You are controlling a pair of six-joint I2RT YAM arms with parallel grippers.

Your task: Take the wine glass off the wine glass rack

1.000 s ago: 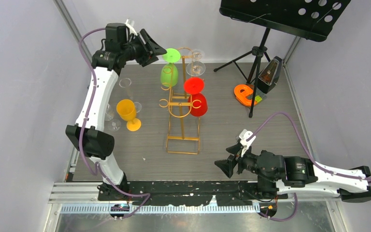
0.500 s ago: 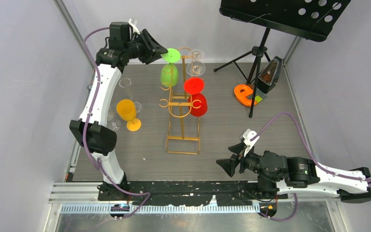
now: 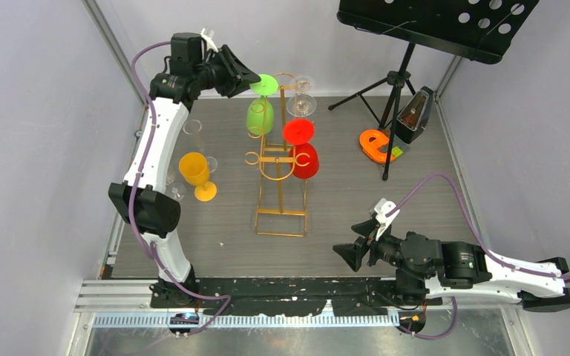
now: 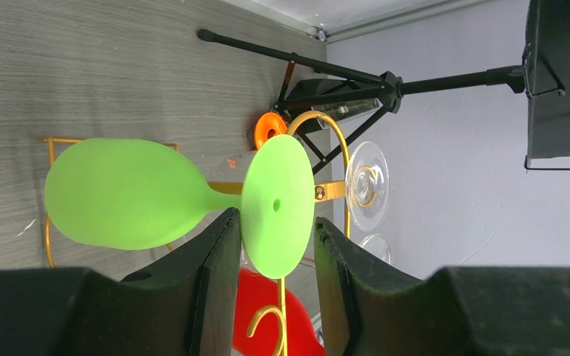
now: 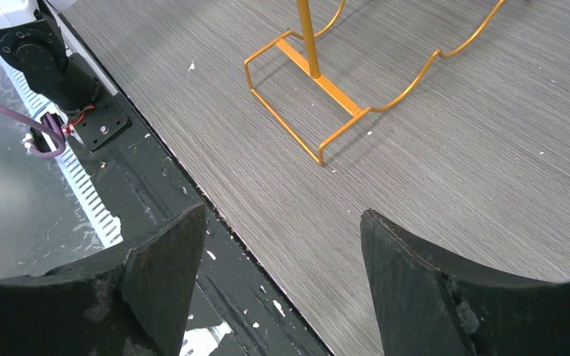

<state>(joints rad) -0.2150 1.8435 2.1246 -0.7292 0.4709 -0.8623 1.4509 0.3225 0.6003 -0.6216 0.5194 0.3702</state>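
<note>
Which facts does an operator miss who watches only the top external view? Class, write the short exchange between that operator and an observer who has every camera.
Operator: From above I can't judge the grasp. Where is the glass's foot?
Observer: In the left wrist view, the round foot of the green wine glass stands between the left fingers. I cannot tell whether they press on it.
Operator: And the other arm?
Observer: In the right wrist view, the right fingers are spread wide with nothing between them. They are over the near edge of the table, and the base of the wine glass rack is ahead of them.
</note>
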